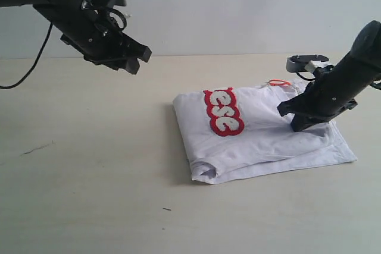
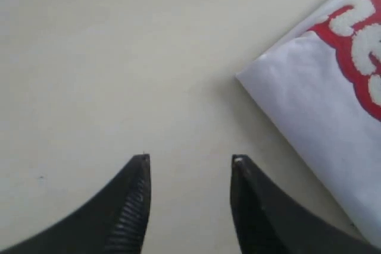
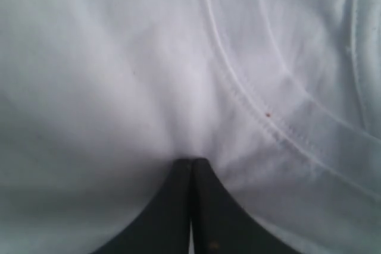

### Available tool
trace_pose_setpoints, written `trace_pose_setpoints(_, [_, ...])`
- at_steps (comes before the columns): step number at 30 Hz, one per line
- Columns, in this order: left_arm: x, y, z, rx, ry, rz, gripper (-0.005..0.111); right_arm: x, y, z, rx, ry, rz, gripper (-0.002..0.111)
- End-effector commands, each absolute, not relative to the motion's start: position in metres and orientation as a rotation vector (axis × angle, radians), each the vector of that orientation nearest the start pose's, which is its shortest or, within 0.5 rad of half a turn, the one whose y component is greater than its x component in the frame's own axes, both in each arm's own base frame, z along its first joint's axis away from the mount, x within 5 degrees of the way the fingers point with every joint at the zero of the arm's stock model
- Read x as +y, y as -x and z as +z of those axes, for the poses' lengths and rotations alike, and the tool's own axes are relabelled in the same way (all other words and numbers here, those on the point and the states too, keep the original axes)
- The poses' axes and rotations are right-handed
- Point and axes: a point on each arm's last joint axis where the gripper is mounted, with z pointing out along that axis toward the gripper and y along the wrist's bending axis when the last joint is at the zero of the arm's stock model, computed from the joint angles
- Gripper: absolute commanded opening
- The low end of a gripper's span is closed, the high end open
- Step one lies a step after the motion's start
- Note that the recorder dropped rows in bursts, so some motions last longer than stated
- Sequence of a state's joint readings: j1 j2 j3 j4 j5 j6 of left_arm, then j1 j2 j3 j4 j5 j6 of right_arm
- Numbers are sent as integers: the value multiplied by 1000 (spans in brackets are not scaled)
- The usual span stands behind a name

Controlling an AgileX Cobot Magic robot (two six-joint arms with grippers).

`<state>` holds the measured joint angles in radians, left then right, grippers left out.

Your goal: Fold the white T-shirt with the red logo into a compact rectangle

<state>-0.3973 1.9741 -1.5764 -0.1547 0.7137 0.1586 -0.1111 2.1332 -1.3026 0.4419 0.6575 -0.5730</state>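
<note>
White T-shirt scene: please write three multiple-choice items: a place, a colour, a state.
1. Where does the right gripper rest?
A. On the white T-shirt
B. High in the air
C. Inside a box
2. What colour outlines the logo?
A. Blue
B. Red
C. Green
3. How do the jaws of the left gripper stand?
A. Shut on a sleeve
B. Shut on the logo
C. Open, empty
Answers: A, its tip presses into the cloth; B, a red border surrounds the white letters; C, a gap shows, nothing held.

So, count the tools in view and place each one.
2. The left tool hangs open above the table, off to one side of the shirt. The right tool is shut, tips down on the shirt near the neck tag.
</note>
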Motion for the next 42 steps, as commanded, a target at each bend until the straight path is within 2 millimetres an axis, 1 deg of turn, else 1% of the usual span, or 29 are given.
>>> trace_pose_setpoints(1, [-159,-401,251,2478,-546,-244,43,10,-396,64,2964,304,354,0])
trace_pose_setpoints(5, [-145,-400,257,2475,-494,-242,43,38,-394,60,2984,324,375,0])
trace_pose_setpoints(9, [-138,-399,252,2488,-515,-233,43,71,-391,64,3008,405,419,0])
trace_pose_setpoints(11, [-139,-397,249,2488,-557,-244,43,89,-388,67,3019,452,442,0])
trace_pose_setpoints(14, [-145,-392,244,2477,-643,-322,43,111,-385,72,3032,530,472,0])
trace_pose_setpoints(17, [-151,-386,241,2474,-720,-413,43,126,-385,80,3036,602,500,0])
trace_pose_setpoints(20, [-152,-380,238,2528,-755,-454,43,129,-391,92,3029,548,511,0])
trace_pose_setpoints(23, [-151,-370,227,2601,-856,-487,43,128,-393,109,2983,576,478,0])
trace_pose_setpoints(26, [-148,-360,205,2662,-870,-485,43,127,-396,128,2912,573,454,0])
trace_pose_setpoints(29, [-145,-349,175,2711,-913,-466,43,124,-399,140,2869,535,397,0])
trace_pose_setpoints(31, [-146,-343,158,2750,-965,-473,43,119,-402,142,2868,463,314,0])
trace_pose_setpoints(34, [-152,-338,139,2796,-1011,-482,43,114,-403,138,2884,391,231,0])
trace_pose_setpoints(37, [-159,-333,118,2850,-1075,-484,43,111,-401,131,2882,390,189,0])
trace_pose_setpoints(40, [-158,-329,101,2912,-1133,-424,43,110,-402,129,2873,402,173,0])
trace_pose_setpoints(42, [-155,-328,96,2947,-1144,-388,43,110,-404,130,2853,399,170,0])
